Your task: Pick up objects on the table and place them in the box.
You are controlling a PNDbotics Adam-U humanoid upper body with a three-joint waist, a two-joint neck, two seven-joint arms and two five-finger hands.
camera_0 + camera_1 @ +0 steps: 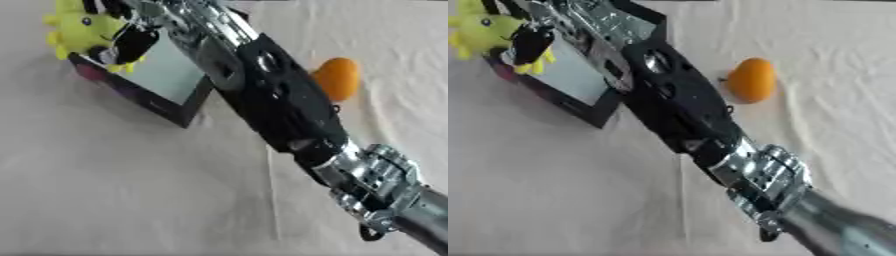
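My right arm reaches from the lower right to the upper left. At its end my right hand [133,41] has its dark fingers curled round a yellow plush toy [81,27] with a small face. The toy hangs at the far left edge of the box [150,103], a shallow tray with a black rim and a pale inside. An orange, egg-shaped object [752,80] lies on the cloth to the right of my forearm, apart from the box. My left hand shows in neither view.
A cream cloth [114,190] with soft wrinkles covers the table. My black and silver forearm [289,110] crosses the middle and hides the box's right part.
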